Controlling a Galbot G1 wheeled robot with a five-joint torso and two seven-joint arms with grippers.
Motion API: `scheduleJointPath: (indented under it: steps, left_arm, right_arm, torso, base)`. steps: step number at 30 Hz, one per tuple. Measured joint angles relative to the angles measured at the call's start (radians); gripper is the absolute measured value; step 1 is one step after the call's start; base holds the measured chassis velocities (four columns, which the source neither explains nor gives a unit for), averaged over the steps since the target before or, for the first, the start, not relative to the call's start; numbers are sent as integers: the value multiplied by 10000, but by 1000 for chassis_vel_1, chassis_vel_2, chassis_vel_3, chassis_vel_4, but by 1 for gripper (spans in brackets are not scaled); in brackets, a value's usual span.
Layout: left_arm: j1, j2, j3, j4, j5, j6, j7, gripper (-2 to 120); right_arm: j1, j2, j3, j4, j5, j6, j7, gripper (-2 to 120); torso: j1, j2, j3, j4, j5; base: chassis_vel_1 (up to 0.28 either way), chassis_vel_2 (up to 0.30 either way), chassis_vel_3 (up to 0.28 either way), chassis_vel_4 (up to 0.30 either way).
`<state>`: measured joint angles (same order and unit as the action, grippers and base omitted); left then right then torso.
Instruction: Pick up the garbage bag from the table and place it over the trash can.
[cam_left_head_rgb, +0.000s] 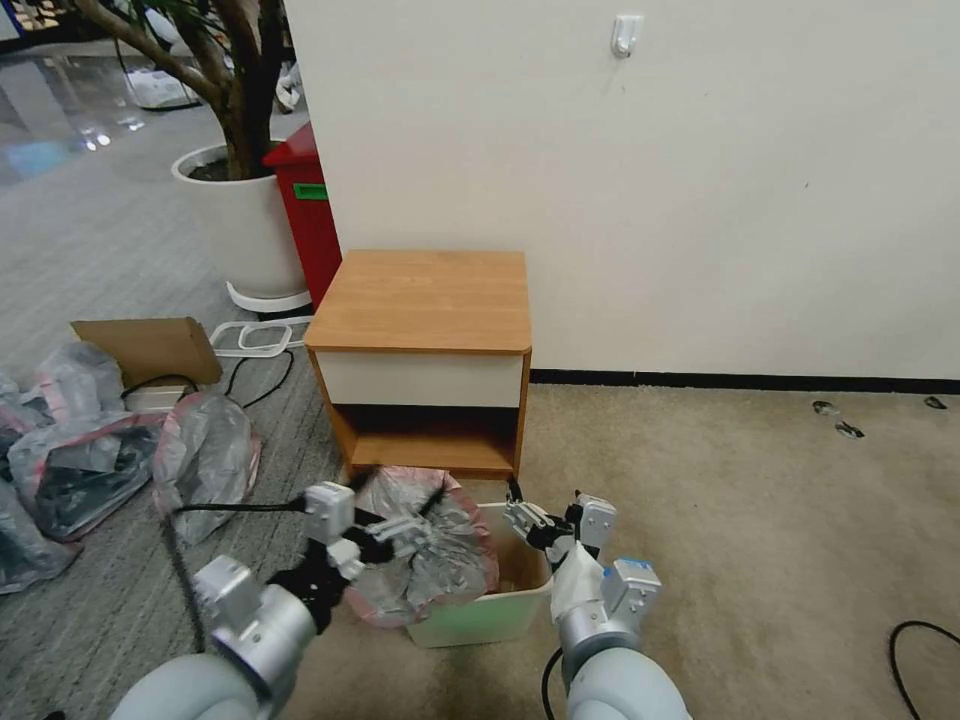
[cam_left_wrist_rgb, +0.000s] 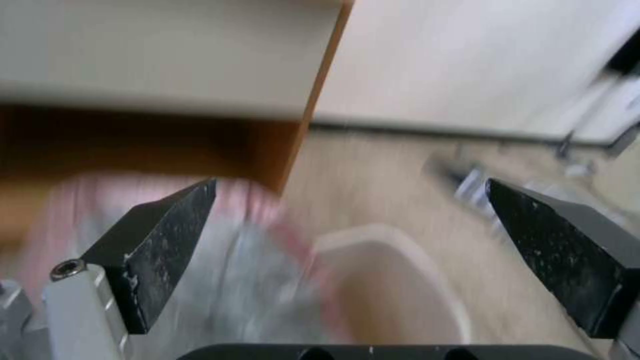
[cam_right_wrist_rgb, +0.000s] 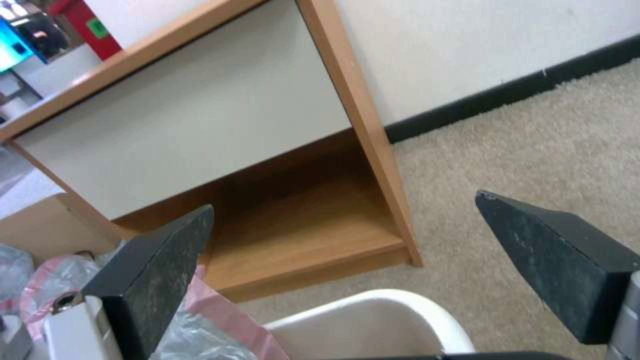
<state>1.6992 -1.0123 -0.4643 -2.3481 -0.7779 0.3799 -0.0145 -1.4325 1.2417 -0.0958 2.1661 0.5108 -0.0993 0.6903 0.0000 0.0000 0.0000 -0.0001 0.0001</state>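
The garbage bag (cam_left_head_rgb: 430, 560), crinkly grey with a pinkish rim, lies bunched over the left half of the cream trash can (cam_left_head_rgb: 500, 610), which stands on the floor in front of the table (cam_left_head_rgb: 425, 300). The tabletop is bare. My left gripper (cam_left_head_rgb: 408, 528) hovers over the bag, fingers spread wide with nothing between them; its wrist view shows the blurred bag (cam_left_wrist_rgb: 233, 285) and the trash can rim (cam_left_wrist_rgb: 393, 245) below. My right gripper (cam_left_head_rgb: 520, 517) is open above the can's right side, with the bag's pink edge (cam_right_wrist_rgb: 213, 315) and the can rim (cam_right_wrist_rgb: 373, 307) beneath it and the table (cam_right_wrist_rgb: 267, 125) ahead.
Stuffed grey-pink bags (cam_left_head_rgb: 200, 450) and a cardboard box (cam_left_head_rgb: 150, 345) lie on the floor to the left. A red bin (cam_left_head_rgb: 305, 210) and a white plant pot (cam_left_head_rgb: 240, 225) stand behind them. A black cable (cam_left_head_rgb: 920, 640) lies on the open carpet to the right.
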Motion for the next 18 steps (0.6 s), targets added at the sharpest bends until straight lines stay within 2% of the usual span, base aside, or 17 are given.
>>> scheduleJointPath:
  steps: [3,4,6,9,13,18]
  left_arm:
    - [-207,-359,197,634,120,135,-556,100]
    - [-246,-560,274,772,301,247,-909,100]
    - [-253,-652,322,808,360,334,-1078,100]
    - [-361,-943,518,1035,523,788,-1679,100]
    - [-578,-1166,630,1382,605,1252,-1896,100]
    - [-818,-1380,663,1661,801,1470,-2092,100]
  right_arm:
    - [-154,45,129,40,-101,90,-112,100]
    - [-193,77,200,36,-120,122,-131,100]
    - [-210,91,236,21,-137,142,-143,100]
    - [-281,174,332,-23,-209,244,-187,100]
    - [-330,242,410,-40,-253,339,-242,100]
    - [-498,246,635,-77,-313,470,-301,100]
  torso:
    - [0,0,0,0,-4]
    - [0,0,0,0,-2]
    - [0,0,0,2,-1]
    - [-1,0,0,1,0]
    - [0,0,0,2,0]
    - [0,0,0,1,0]
  base:
    - [0,0,0,0]
    - [0,0,0,0]
    - [0,0,0,0]
    - [0,0,0,0]
    - [0,0,0,0]
    - [0,0,0,0]
